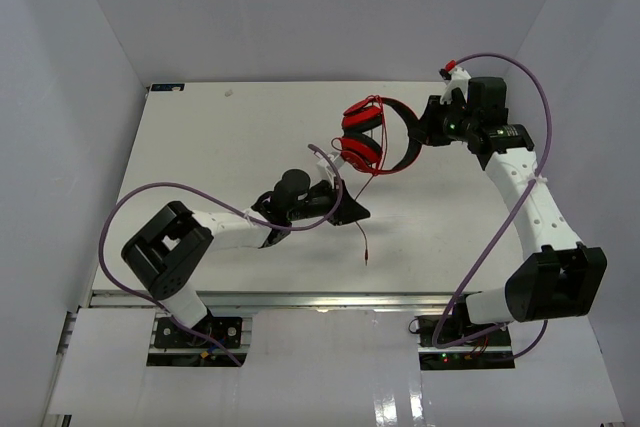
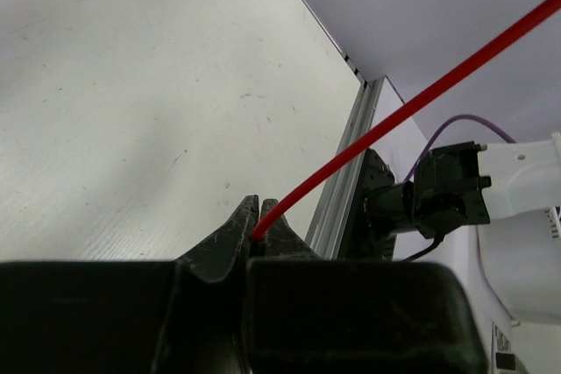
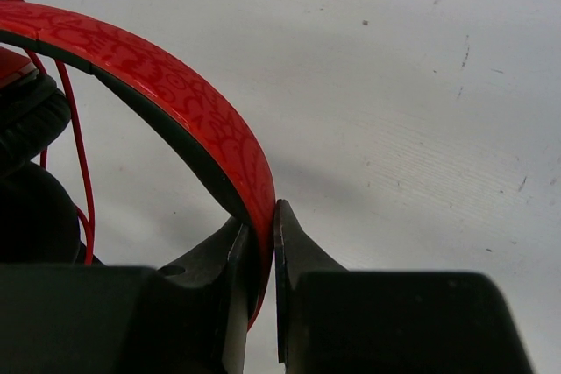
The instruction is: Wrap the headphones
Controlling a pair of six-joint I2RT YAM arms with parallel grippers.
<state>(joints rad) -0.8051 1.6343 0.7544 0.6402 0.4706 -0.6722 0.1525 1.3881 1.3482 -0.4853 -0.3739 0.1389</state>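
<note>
I see headphones (image 1: 362, 142) at the table's (image 1: 230, 147) far middle, right gripper (image 3: 261, 216) clamped on the headband (image 3: 175, 94), left gripper (image 2: 259, 209) pinching the taut red cord (image 2: 394, 120); overpulling could slip cord or twist headband free.

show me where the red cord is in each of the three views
Top external: red cord drops from the ear cups through the left gripper, centre of frame.
Left wrist: diagonal line from the shut jaws to upper right.
Right wrist: thin strand near the left side, left of the headband.
Shared landmark: headband, pinched by the right gripper.
</note>
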